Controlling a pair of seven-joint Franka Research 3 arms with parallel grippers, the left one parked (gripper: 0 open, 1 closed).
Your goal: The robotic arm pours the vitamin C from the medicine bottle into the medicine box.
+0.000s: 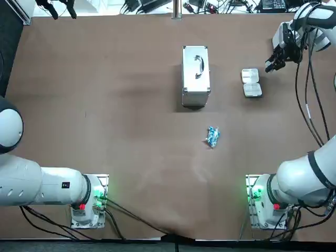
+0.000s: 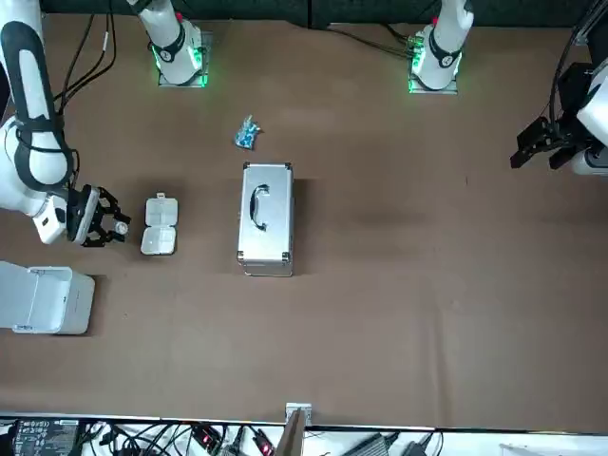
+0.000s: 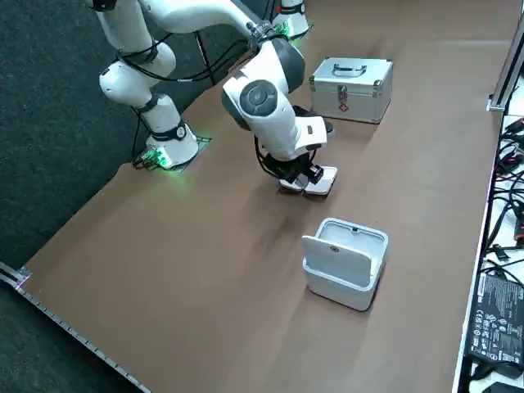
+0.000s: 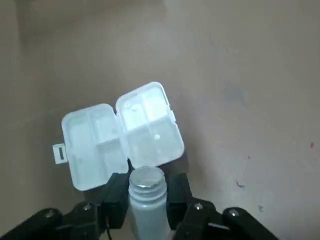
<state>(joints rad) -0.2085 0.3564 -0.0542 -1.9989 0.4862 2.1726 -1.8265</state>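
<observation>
We see the right arm (image 1: 302, 176) as a chain of smooth, rounded white segments with grey joint bands, set on a base (image 1: 257, 202) that glows green and carries a small red spot. Thin black cables (image 1: 306, 100) loop along it to the black two-fingered claw (image 1: 272, 64), which is over the worktop's (image 1: 131, 131) far right corner.

Item 1, medicine bottle (image 4: 146, 202): clamped at the neck in my right gripper (image 4: 146, 194), over the table's far right, just beside the open medicine box (image 4: 120, 137). Lower body cut off by the wrist view's edge; contents unseen. Overhead and from the front, its white end shows at my gripper's fingertips.
Item 2, medicine box from the side: partly behind my wrist.
Item 3, pale specks (image 4: 156, 136) in its compartments: too small to identify.
Item 4, blue item (image 1: 212, 136): too small to name.
</observation>
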